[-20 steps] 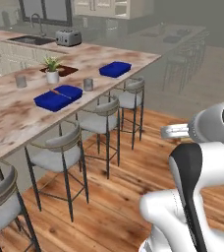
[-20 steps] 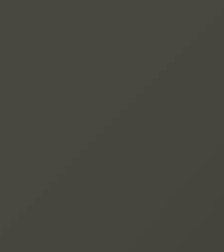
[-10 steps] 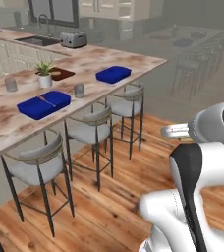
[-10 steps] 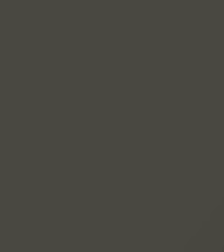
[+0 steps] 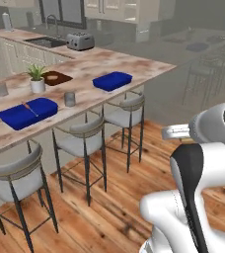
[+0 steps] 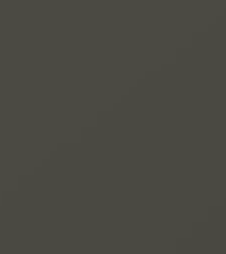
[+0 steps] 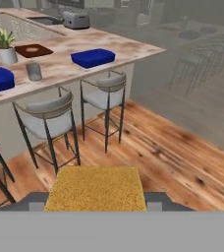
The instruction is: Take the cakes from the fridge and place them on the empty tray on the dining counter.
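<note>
In the hand view my gripper (image 7: pixel 95 199) is shut on a tan-golden square cake (image 7: pixel 95 188), whose crumbly top spans the gap between the two dark fingertips (image 7: pixel 35 201). It hangs over the wooden floor, well short of the dining counter (image 5: pixel 134 66). On that marbled counter lie deep blue trays: one near the far end (image 5: pixel 112 81) (image 7: pixel 93 57) and one nearer the left (image 5: pixel 29 112). From here I cannot tell which tray is empty. A flat dark grey surface (image 6: pixel 113 127) stands close before the right base camera; whether it is the fridge I cannot tell.
Grey-cushioned metal stools (image 5: pixel 82 141) line the counter's near side. On the counter stand a potted plant (image 5: pixel 37 79), a dark brown board (image 5: pixel 55 77) and two grey cups (image 5: pixel 70 99). A toaster (image 5: pixel 80 41) and a sink lie behind. Open wooden floor (image 7: pixel 173 147) lies to the right.
The whole left base picture has shifted, so the base has moved: the counter, trays and stools now sit further left and look larger. The arm holds the same pose.
</note>
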